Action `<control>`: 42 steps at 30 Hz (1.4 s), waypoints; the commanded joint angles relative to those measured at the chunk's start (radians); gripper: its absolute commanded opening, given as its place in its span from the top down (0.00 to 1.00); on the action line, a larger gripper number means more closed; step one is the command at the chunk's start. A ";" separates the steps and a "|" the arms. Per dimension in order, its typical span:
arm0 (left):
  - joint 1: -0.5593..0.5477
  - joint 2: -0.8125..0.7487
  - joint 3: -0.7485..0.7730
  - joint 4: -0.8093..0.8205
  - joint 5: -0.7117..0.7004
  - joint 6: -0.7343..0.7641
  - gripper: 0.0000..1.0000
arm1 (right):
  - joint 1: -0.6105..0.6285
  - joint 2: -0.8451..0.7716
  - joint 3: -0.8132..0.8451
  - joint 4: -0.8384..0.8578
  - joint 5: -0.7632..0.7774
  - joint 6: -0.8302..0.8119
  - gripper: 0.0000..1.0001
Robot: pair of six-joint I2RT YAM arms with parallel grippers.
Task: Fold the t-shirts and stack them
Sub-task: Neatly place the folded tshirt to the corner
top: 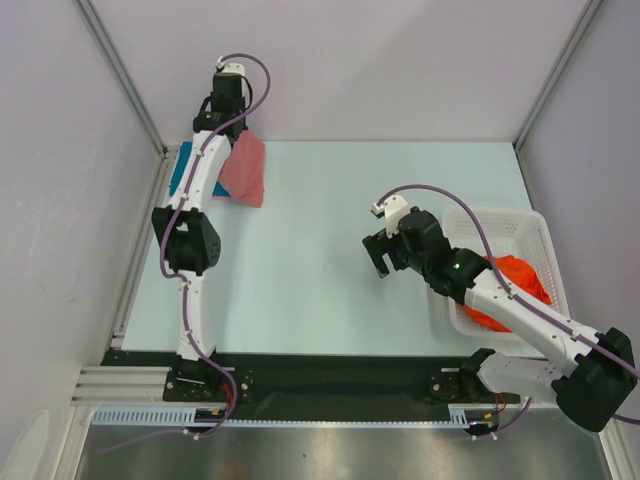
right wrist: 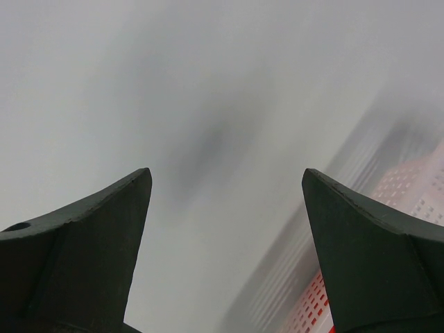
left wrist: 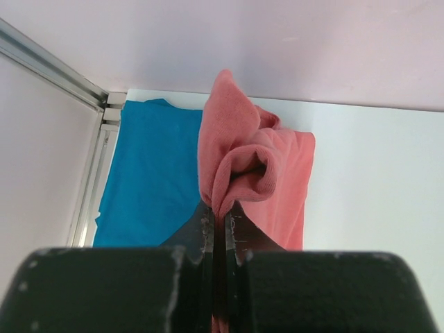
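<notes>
A dusty salmon-red t-shirt (top: pixel 243 170) hangs folded at the table's far left corner, pinched in my left gripper (left wrist: pixel 222 208), whose jaws are shut on a bunched fold of it (left wrist: pixel 246 170). Under it a teal-blue t-shirt (left wrist: pixel 149 173) lies flat on the table; in the top view it (top: pixel 181 172) shows just beside the left arm. A bright orange-red t-shirt (top: pixel 512 285) lies crumpled in the white basket. My right gripper (top: pixel 378 258) hovers open over the table, left of the basket, with nothing between its fingers (right wrist: pixel 104 236).
The white lattice basket (top: pixel 500 222) stands at the table's right side, under my right arm; its wall (right wrist: pixel 416 187) shows blurred at the right of the right wrist view. Grey walls and metal frame posts (top: pixel 120 75) enclose the table.
</notes>
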 commanded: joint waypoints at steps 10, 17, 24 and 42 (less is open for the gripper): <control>0.006 -0.096 0.059 0.053 -0.036 0.060 1.00 | -0.005 0.020 0.055 0.030 -0.012 -0.019 0.05; 0.021 -0.130 0.062 0.053 -0.026 0.062 1.00 | -0.005 0.033 0.067 0.039 -0.012 -0.018 0.05; 0.021 -0.148 0.055 0.048 -0.020 0.062 1.00 | -0.005 0.030 0.066 0.045 -0.014 -0.015 0.05; 0.052 -0.067 0.078 0.091 0.030 0.107 1.00 | -0.006 0.054 0.086 0.017 -0.011 -0.027 0.05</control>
